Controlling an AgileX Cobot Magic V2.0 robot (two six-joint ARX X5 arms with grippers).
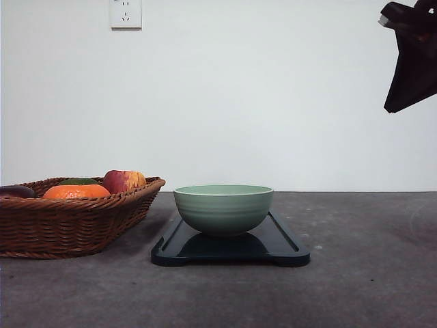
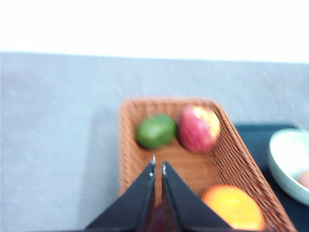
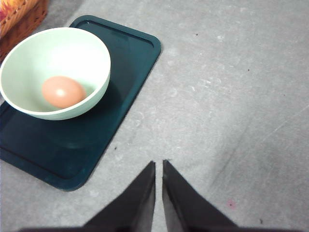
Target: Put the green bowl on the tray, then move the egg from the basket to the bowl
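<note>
Sage-green and finely ridged, the round ceramic-looking green bowl [image 1: 223, 208] sits on the flat dark teal rectangular tray [image 1: 287, 246], and in the right wrist view a smooth tan egg [image 3: 63, 92] rests at the bottom of it, so both steps look done. From the bowl, the wide brown woven wicker basket [image 1: 75, 222] lies at nine o'clock in the front view, holding a red apple [image 1: 123, 180], an orange [image 1: 75, 192] and a green fruit [image 2: 155, 131]. The left gripper [image 2: 158, 169] hangs over the basket, fingers pressed nearly together around nothing; the right gripper [image 3: 159, 166] hovers over bare grey table [image 3: 231, 96], likewise clenched and empty. I judge the egg light, brittle and slippery, best pinched gently across its middle; the bowl is stiff and better taken at its rim. No readable writing appears; a white wall socket [image 1: 125, 13] sits at eleven o'clock.
</note>
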